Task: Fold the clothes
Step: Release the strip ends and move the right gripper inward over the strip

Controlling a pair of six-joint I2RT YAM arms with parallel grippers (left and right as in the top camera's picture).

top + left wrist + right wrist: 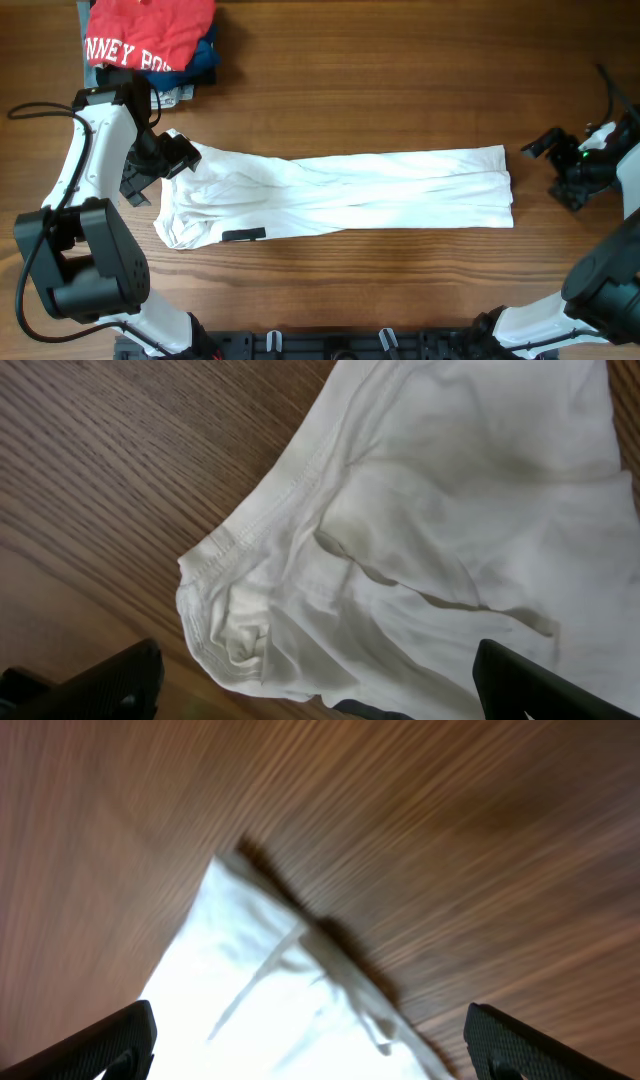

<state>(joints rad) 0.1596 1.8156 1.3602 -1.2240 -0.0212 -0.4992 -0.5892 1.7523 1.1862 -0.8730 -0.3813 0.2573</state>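
White T-shirt (340, 190) lies as a long strip across the bench (400, 290).
Fingers apart: left end effector (325, 682) over its left end, right end effector (310, 1042) just off its right end; red garment (150, 30) close behind the left arm (95, 150).

The shirt (450, 510) lies on the wooden desk (120, 460) and fills the middle and right of the view, its thin white fabric creased and softly shadowed. A stitched hem (290, 480) runs from the top centre down and left to a corner (235, 635) that is bunched and rolled onto itself near the bottom edge, with bare desk and its slanting grain to the left. The jaws stand wide apart, one dark fingertip (110, 680) over bare desk at the lower left and the other over the shirt at the lower right, with the bunched corner between them.
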